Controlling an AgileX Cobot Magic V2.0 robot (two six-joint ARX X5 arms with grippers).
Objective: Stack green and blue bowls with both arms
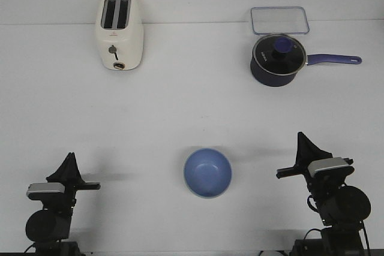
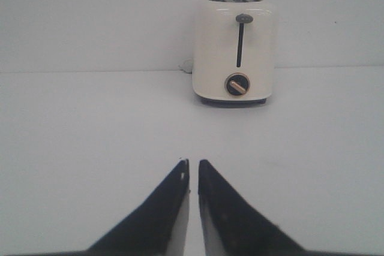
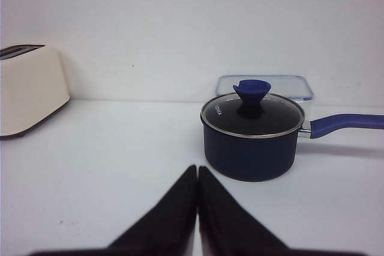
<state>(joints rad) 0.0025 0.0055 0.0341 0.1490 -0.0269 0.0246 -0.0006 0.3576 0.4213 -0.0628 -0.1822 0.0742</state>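
Note:
A light periwinkle blue bowl stands upright on the white table near the front middle, between my two arms. The pale green bowl does not show in any view. My left gripper rests at the front left, well left of the bowl; in the left wrist view its jaws stand almost together with only a thin slit, holding nothing. My right gripper rests at the front right, right of the bowl; in the right wrist view its jaws touch and are empty.
A cream toaster stands at the back left. It also shows in the left wrist view. A dark navy saucepan with glass lid stands at the back right, handle pointing right, with a clear lidded container behind it.

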